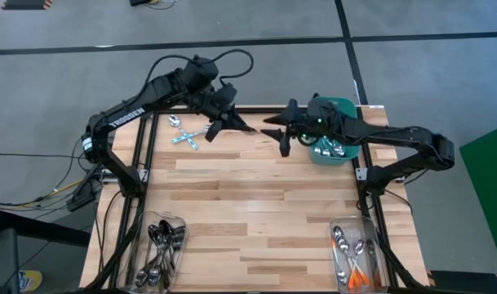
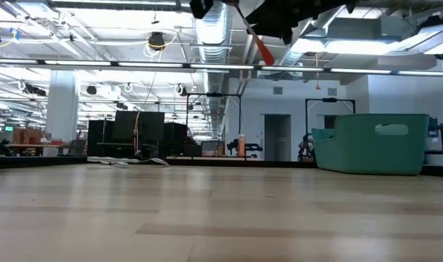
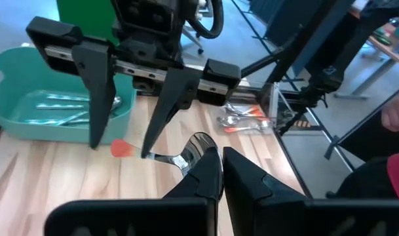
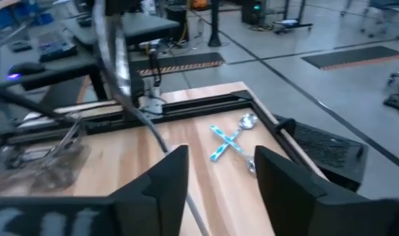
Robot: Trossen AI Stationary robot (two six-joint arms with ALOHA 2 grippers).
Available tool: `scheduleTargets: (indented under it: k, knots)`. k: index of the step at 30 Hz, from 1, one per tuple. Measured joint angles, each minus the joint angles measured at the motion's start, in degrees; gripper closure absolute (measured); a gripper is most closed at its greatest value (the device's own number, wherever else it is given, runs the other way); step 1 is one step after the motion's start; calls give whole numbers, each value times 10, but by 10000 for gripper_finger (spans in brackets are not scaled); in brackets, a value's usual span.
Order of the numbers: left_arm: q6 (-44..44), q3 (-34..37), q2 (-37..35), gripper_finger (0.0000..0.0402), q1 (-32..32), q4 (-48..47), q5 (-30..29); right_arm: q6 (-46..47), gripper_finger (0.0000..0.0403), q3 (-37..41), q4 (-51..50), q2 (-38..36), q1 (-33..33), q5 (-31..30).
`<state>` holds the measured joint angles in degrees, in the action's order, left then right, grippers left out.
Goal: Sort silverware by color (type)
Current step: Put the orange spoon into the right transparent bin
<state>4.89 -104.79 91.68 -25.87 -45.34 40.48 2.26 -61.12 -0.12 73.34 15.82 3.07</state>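
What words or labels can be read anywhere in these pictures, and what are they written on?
"TROSSEN": white letters along the left arm in the high view.
No other text is readable: the teal tub, the table and the clear bins show none, and any signs in the room behind are too small to read.

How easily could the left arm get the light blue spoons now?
Probably not yet: the light blue spoons lie uncovered close by, but the left pincer is shut on an orange-handled spoon.
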Motion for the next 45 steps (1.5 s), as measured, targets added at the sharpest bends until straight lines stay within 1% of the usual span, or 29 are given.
scheduleTargets:
  k: [2, 6, 8, 10, 13, 16, 18, 20, 22, 25, 28, 31, 33, 36, 39, 40, 42, 45]
  knots:
    - [0, 0, 0, 401, 3, 0, 0, -8, 221, 0, -1, 0, -6, 13]
    - [0, 0, 0, 401, 5, 2, -3, -8, 261, 0, 0, 0, -11, 15]
    - [0, 0, 0, 401, 5, 2, -4, -8, 273, 0, 0, 0, -11, 6]
    - [0, 0, 0, 401, 5, 2, -5, -8, 277, 0, 2, 0, -11, -11]
    - [0, 0, 0, 401, 5, 3, -6, -6, 269, 0, 6, -8, -4, -13]
    - [3, 0, 0, 401, 5, -1, -6, 25, 248, 0, 24, -22, -2, -5]
    - [4, 0, 0, 401, 6, -1, -6, 36, 230, 0, 34, -29, 3, 23]
    - [4, 0, 0, 401, 6, -1, -4, 35, 213, 0, 34, -31, 3, 62]
    - [5, 0, 0, 401, 6, -1, -3, 30, 202, 0, 28, -28, 2, 86]
    - [6, 0, 0, 401, 8, 2, -2, 11, 198, 0, 26, -11, -10, 88]
    - [6, 0, 0, 401, 10, 11, 16, 3, 204, 0, 22, 4, -17, 87]
    - [5, 0, 0, 401, 14, 23, 38, 11, 224, 0, 24, 11, -16, 86]
    - [5, 0, 0, 401, 16, 23, 43, 21, 250, 0, 26, 11, -16, 79]
    - [0, 0, 0, 401, 14, 19, 42, 26, 309, 0, 25, 8, -16, 75]
    - [-4, 0, 0, 401, 14, 18, 22, 29, 377, 0, 12, -1, -17, 90]
    - [-10, 0, 0, 400, 14, 18, 11, 32, 385, 0, 6, -5, -18, 91]
    - [-25, 0, 0, 397, 15, 20, -22, 57, 385, 0, -13, -12, -21, 91]
    - [-43, 0, 1, 379, 13, 23, -70, 141, 386, 0, -50, -20, -23, 77]
